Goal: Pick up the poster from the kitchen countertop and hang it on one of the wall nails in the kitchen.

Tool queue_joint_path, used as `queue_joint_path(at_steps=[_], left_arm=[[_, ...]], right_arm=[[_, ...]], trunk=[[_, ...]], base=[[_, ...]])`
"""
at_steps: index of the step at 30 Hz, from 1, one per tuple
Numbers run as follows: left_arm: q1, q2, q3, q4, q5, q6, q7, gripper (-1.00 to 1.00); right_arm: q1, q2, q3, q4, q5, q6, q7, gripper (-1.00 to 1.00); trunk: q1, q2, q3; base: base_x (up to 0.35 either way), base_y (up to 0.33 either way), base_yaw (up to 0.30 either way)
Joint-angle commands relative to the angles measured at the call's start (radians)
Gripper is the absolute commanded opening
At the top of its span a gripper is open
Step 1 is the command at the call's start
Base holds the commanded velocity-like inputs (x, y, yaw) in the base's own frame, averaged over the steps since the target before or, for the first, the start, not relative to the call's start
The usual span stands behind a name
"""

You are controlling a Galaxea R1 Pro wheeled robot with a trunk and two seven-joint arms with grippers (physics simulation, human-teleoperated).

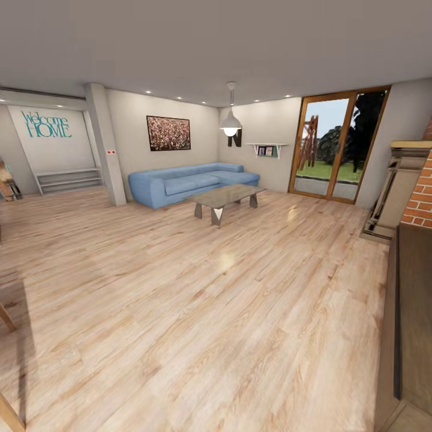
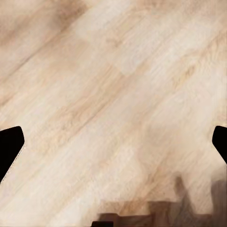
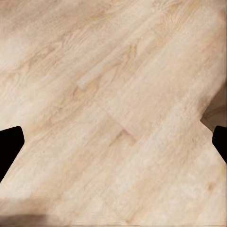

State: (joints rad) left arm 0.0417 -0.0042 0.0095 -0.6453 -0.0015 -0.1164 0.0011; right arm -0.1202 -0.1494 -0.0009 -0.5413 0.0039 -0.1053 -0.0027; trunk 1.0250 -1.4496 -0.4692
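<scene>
At the upper left of the head view, the teal "Welcome HOME" lettering (image 1: 46,124) sits above low grey shelves (image 1: 68,179); right of it come a wide reddish framed picture (image 1: 168,133), a blue sofa (image 1: 191,182), a glass coffee table (image 1: 225,198), glass patio doors (image 1: 338,146) and a brick fireplace (image 1: 418,198). Bare wooden floor (image 1: 198,300) spreads below. Poster, kitchen bench and nails are nowhere here, so the robot should probably turn to find the kitchen, arms tucked. Each wrist view shows dark fingertips (image 2: 9,146) (image 3: 9,144) set wide, jaws holding nothing.
</scene>
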Motion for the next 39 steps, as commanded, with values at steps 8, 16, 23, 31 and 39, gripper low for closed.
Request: queue_joint_path(at_steps=[8,16,23,31,39], left_arm=[[0.001,0.003,0.003,0.032,0.001,-0.044,0.001,1.0],[0.001,0.003,0.003,0.032,0.001,-0.045,0.001,1.0],[0.001,0.003,0.004,0.032,0.001,-0.045,0.002,1.0],[0.001,0.003,0.003,0.032,0.001,-0.045,0.001,1.0],[0.001,0.003,0.004,0.032,0.001,-0.045,0.001,1.0]], right_arm=[[0.013,-0.011,0.004,0.005,0.004,-0.022,0.0,1.0],[0.013,-0.006,0.008,0.006,0.006,-0.023,-0.002,1.0],[0.013,-0.005,0.009,0.006,0.007,-0.024,-0.002,1.0],[0.013,-0.005,0.009,0.006,0.006,-0.023,-0.001,1.0],[0.013,-0.003,0.009,0.006,0.005,-0.024,-0.002,1.0]], trunk=[[0.0,0.0,-0.001],[0.0,0.0,-0.001],[0.0,0.0,-0.001],[0.0,0.0,-0.001],[0.0,0.0,-0.001]], base=[[0.0,-0.071,0.012],[0.0,-0.051,0.221],[0.0,-0.004,0.284],[-0.033,-0.109,0.153],[-0.008,-0.029,0.264]])
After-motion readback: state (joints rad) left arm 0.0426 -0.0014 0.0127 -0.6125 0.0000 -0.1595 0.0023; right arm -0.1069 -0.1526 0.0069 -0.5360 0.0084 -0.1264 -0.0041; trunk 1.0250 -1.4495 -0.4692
